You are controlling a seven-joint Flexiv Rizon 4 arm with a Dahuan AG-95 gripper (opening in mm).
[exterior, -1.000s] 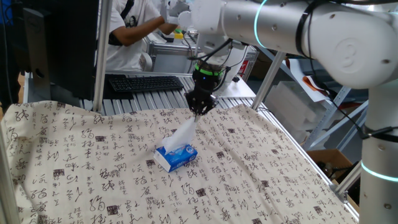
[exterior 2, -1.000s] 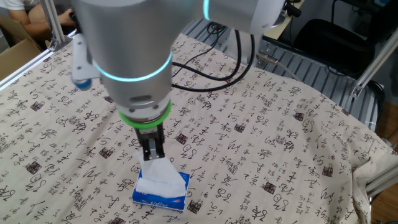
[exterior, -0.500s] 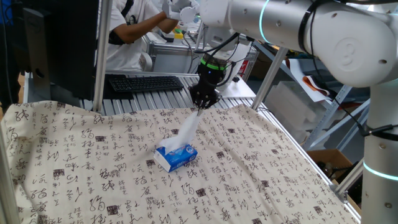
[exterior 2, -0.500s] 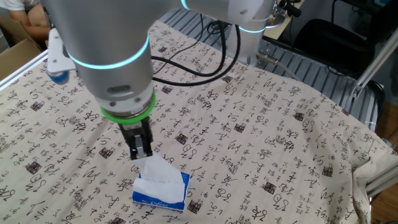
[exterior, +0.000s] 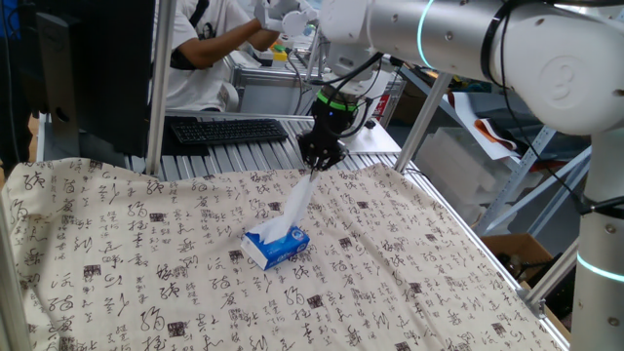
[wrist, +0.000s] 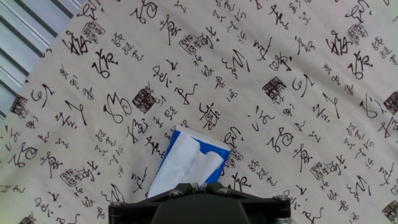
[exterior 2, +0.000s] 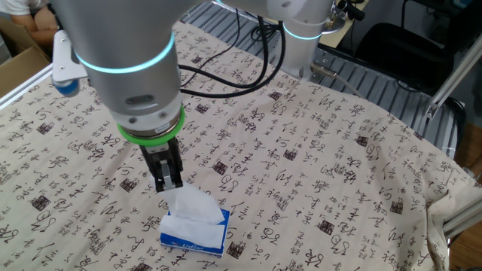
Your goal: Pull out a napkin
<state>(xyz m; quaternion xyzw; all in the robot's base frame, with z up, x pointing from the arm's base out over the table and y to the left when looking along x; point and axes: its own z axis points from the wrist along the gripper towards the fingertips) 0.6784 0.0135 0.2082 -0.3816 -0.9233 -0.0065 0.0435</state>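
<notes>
A blue tissue box [exterior: 277, 246] lies on the patterned cloth; it also shows in the other fixed view [exterior 2: 194, 232] and in the hand view [wrist: 215, 160]. A white napkin [exterior: 294, 206] stretches up from its slot to my gripper [exterior: 314, 168], which is shut on the napkin's top end above and behind the box. In the other fixed view the gripper [exterior 2: 168, 184] holds the napkin [exterior 2: 190, 205] just above the box. In the hand view the napkin [wrist: 185, 165] runs from the box to the gripper [wrist: 194, 186] at the bottom edge.
The cloth [exterior: 409, 263] with black characters covers the table. A keyboard [exterior: 228, 129] and a seated person [exterior: 209, 44] are behind the table. Aluminium frame posts [exterior: 158, 88] stand at the back left. Cables [exterior 2: 248, 75] trail over the cloth near the arm base.
My gripper has risen and moved back from the box, drawing the napkin out longer. The box has stayed in place.
</notes>
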